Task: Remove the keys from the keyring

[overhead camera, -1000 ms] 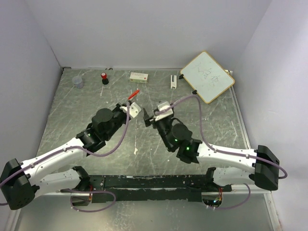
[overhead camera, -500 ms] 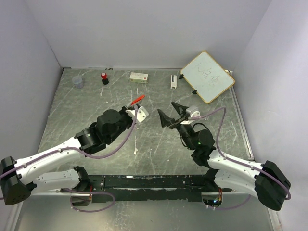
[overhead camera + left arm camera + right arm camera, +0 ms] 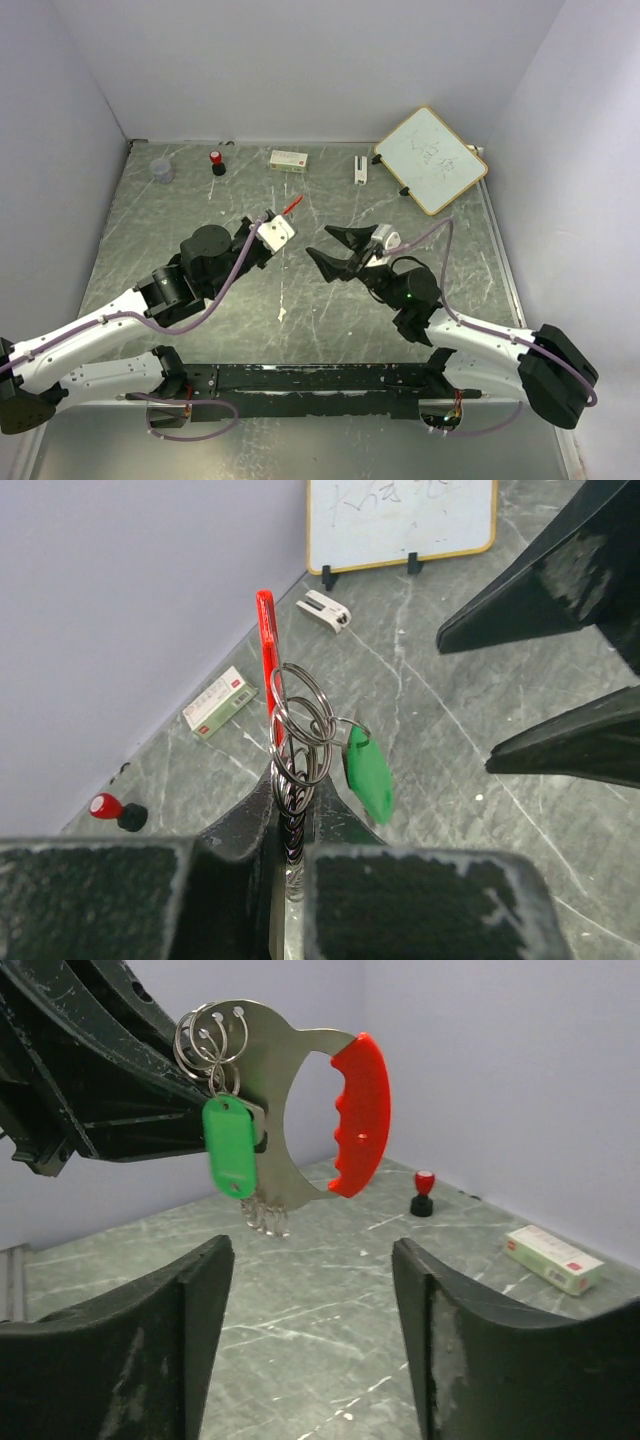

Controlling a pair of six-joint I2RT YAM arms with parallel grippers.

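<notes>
Above the middle of the table [image 3: 150, 230], the left gripper [image 3: 292, 818] is clamped on the keyring [image 3: 296, 750]. The green key [image 3: 368, 775] hangs from the ring. One second ago the right gripper [image 3: 318, 241] stood close against this bunch. Now it has drawn back a little, with jaws spread wide and empty, facing the keys. I judge that no key is off yet.

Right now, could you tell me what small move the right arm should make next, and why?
Probably advance the right gripper a little and close it on the green key: its jaws stand open, facing the key without touching it, while the left gripper is shut on the keyring, holding it aloft.
</notes>
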